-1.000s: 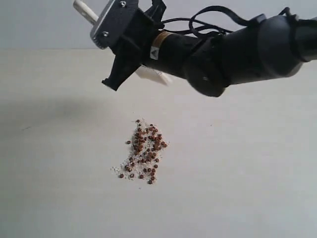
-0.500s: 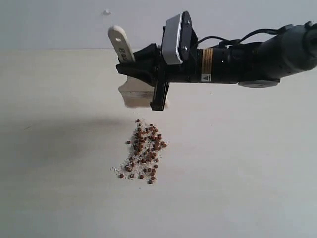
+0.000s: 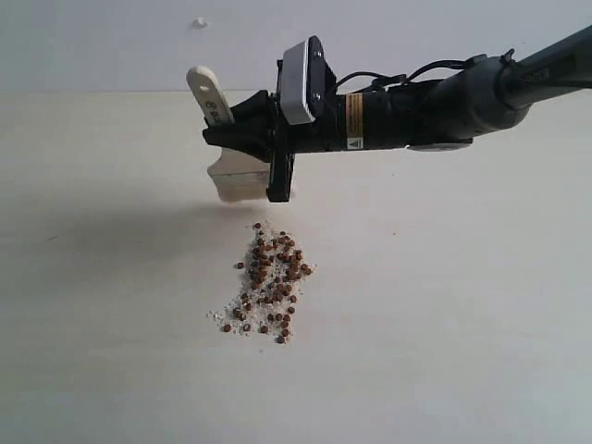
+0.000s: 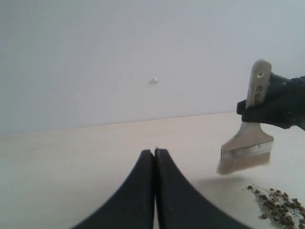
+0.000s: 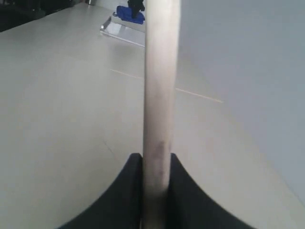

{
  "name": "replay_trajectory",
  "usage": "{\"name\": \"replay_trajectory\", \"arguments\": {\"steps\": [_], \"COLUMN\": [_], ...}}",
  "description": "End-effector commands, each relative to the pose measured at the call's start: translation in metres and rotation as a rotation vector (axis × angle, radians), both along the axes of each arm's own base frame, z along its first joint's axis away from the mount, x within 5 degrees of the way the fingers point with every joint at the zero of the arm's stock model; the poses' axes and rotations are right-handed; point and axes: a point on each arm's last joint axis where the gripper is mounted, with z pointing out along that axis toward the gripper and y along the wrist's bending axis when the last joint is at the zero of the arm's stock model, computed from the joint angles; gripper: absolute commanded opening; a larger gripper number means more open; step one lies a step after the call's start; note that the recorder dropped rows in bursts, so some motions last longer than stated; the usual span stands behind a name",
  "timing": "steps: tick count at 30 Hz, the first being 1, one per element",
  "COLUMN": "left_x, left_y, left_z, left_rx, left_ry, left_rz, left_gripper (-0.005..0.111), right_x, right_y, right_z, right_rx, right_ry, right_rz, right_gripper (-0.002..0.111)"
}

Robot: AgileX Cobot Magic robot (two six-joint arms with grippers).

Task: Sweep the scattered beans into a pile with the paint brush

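While the R gripper is clamped on the brush handle, with the jaws closed on both sides of the wood in the R wrist view, the brush hangs bristles-down and handle-up, with the handle tip leaning slightly toward the desk's left edge. The bristles appear clear of the desk, not touching it.

Key relation: the beans lie just on the near-edge side of the bristles, approx. mid-desk, not under them. The bean patch is elongated. Its long axis runs roughly far edge to near edge and slants a little toward the left edge at the near end. A few strays and pale crumbs sit at that end.

The brush's broad face is turned toward the near edge, i.e. square to the patch axis. Judgement: lower the brush behind the far end, then draw it toward the near edge to shorten the patch.

The L gripper has its jaws together, holds nothing, and sits high over the desk. It is off toward the left edge, well apart from the beans. The R arm is nearer, so use R.
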Motion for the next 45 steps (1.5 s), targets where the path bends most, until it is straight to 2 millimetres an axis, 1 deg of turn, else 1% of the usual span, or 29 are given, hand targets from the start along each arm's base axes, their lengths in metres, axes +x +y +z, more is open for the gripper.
{"name": "replay_trajectory", "arguments": {"steps": [1,3,8,13,17,24,26,29,33,36,40,45], "left_x": [0.0,0.0,0.0,0.0,0.0,0.0,0.0,0.0,0.0,0.0,0.0,0.0], "left_y": [0.0,0.0,0.0,0.0,0.0,0.0,0.0,0.0,0.0,0.0,0.0,0.0], "left_z": [0.0,0.0,0.0,0.0,0.0,0.0,0.0,0.0,0.0,0.0,0.0,0.0], "left_rx": [-0.008,-0.008,-0.008,-0.008,-0.008,-0.008,-0.008,-0.008,-0.008,-0.008,-0.008,-0.008], "left_ry": [0.0,0.0,0.0,0.0,0.0,0.0,0.0,0.0,0.0,0.0,0.0,0.0], "left_rz": [-0.002,-0.002,-0.002,-0.002,-0.002,-0.002,-0.002,-0.002,-0.002,-0.002,-0.002,-0.002], "left_gripper": [0.0,0.0,0.0,0.0,0.0,0.0,0.0,0.0,0.0,0.0,0.0,0.0], "right_x": [-0.004,-0.006,-0.008,-0.014,-0.018,-0.019,-0.018,-0.015,-0.01,-0.012,-0.017,-0.025], "right_y": [-0.002,-0.003,-0.005,-0.005,-0.004,-0.004,-0.004,-0.005,-0.005,-0.007,-0.008,-0.004], "right_z": [-0.006,-0.011,-0.018,-0.016,-0.013,-0.011,-0.007,0.007,0.036,0.055,0.07,0.078], "right_rx": [-0.074,-0.124,-0.202,-0.174,-0.148,-0.143,-0.147,-0.156,-0.123,-0.104,-0.079,0.0], "right_ry": [0.002,0.002,0.077,0.182,0.218,0.245,0.23,0.151,0.078,0.061,0.22,0.516], "right_rz": [0.079,0.093,0.105,0.146,0.189,0.189,0.18,0.144,0.063,0.047,0.037,0.067], "right_gripper": [0.0,0.0,0.0,0.0,0.0,0.0,0.0,0.0,0.0,0.0,0.0,0.0]}}
